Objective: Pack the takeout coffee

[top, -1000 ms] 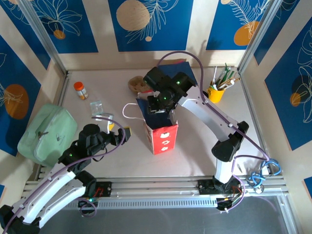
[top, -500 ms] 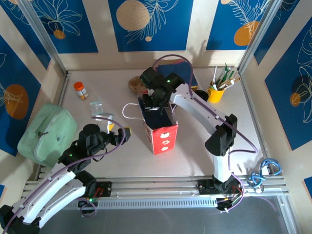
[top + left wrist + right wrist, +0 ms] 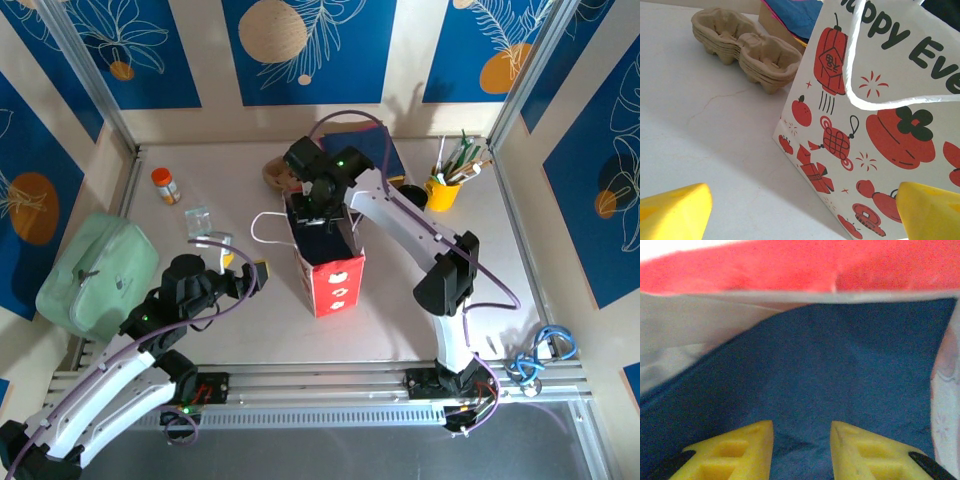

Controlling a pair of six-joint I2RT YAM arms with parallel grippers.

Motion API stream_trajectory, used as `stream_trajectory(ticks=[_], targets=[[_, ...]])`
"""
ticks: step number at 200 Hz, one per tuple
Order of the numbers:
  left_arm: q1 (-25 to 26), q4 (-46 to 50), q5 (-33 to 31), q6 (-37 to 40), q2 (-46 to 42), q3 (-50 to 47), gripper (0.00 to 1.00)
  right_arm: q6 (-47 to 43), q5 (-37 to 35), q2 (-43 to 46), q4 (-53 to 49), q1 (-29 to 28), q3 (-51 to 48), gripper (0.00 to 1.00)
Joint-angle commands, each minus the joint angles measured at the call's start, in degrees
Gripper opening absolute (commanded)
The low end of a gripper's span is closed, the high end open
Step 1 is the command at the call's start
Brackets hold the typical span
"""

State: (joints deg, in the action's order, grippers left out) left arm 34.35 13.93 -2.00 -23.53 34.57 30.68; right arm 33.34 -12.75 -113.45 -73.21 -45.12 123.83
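Note:
The takeout coffee is hidden from view. A white paper bag (image 3: pixel 328 262) with red prints stands upright in the middle of the table, its side close in front of the left wrist camera (image 3: pixel 880 125). My right gripper (image 3: pixel 318 205) reaches down into the bag's mouth. In the right wrist view its yellow fingers (image 3: pixel 740 450) sit inside the bag, and the gripper (image 3: pixel 801 440) is part open just above a blue paper sheet (image 3: pixel 840 370). My left gripper (image 3: pixel 246 266) is held well above the table to the left of the bag, open, with nothing between its fingers (image 3: pixel 675 212).
A brown cardboard cup carrier (image 3: pixel 280 175) (image 3: pixel 747 52) lies behind the bag. Blue sheets (image 3: pixel 378 150) and a yellow cup of utensils (image 3: pixel 445 188) stand at the back right, a dark round thing (image 3: pixel 410 193) beside them. An orange-capped bottle (image 3: pixel 165 185) and a green pouch (image 3: pixel 95 275) lie left.
The right arm has swung left and lowered its gripper into the bag's mouth. The left arm and the bag have not moved.

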Motion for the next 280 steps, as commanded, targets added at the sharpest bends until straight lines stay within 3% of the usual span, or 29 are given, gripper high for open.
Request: stream_trajectory(ticks=[1,50,118,166,198,217,280], targets=[[-0.6,-1.1,-0.9,0.9,-0.6,-0.6,0.94,-3.6,2.5,4.7,-1.6,0.2,5.3,0.36],[-0.6,-0.8,-0.8,0.9,-0.6,-0.2,0.94,-10.5,2.0,8.9,2.7,2.8,9.6,0.50],[-0.6,0.0,-1.6,1.3,-0.5,0.6,0.94,-15.7,-2.9,7.5,10.6,16.5,10.3,0.60],[-0.6,0.2,-2.2,2.0,0.5,1.2,0.95,-15.9,-5.1,-2.7,14.1,25.5,14.3,0.62],[-0.6,1.0,-3.2,2.8,1.6,2.5,0.95,-17.9,-6.1,-13.7,12.4,28.3,23.5,0.65],[-0.6,1.5,-4.3,3.2,1.9,3.0,0.95,-21.7,-6.4,-18.3,14.7,29.6,24.1,0.68],[-0.7,2.7,-9.4,4.8,3.1,4.9,0.99,-26.1,0.0,-27.7,19.8,33.2,24.8,0.74]])
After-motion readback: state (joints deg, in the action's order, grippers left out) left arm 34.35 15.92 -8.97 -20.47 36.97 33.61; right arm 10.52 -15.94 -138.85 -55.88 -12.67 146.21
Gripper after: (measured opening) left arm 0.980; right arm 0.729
